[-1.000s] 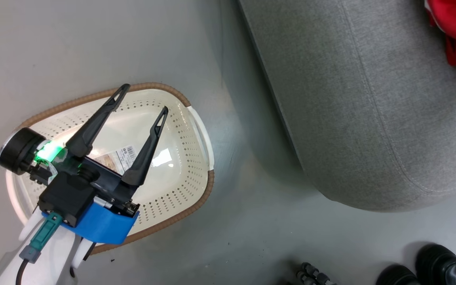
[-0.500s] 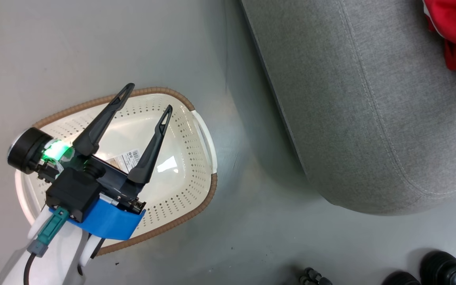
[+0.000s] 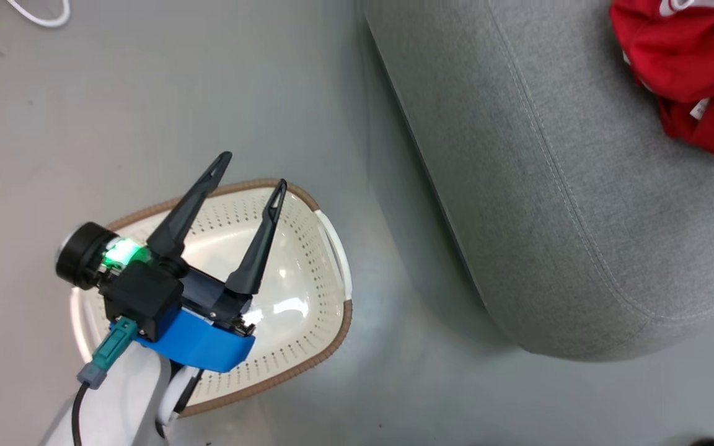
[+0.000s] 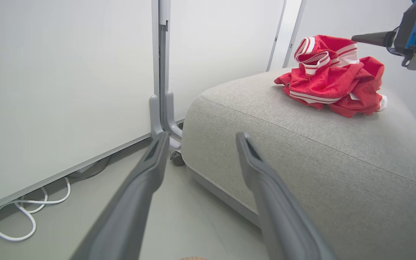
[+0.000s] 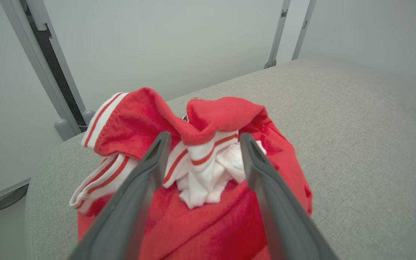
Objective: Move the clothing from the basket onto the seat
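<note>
Head view: the left gripper (image 3: 254, 168) hangs over the basket (image 3: 326, 347) at the lower left of the frame, its two dark fingers spread wide with nothing between them. The basket sits on the grey floor (image 3: 146, 93), near the seat (image 3: 568, 186) but apart from it. And there is the clothing (image 3: 685, 62), a crumpled red heap with white trim lying on the seat, at the upper right corner of the frame. In the right wrist view the right gripper (image 5: 205, 135) points straight at that heap, fingers apart on either side of a white-and-red striped fold; whether they touch the cloth, I cannot tell. A white cable (image 3: 41, 15) loops on the floor at the upper left.
</note>
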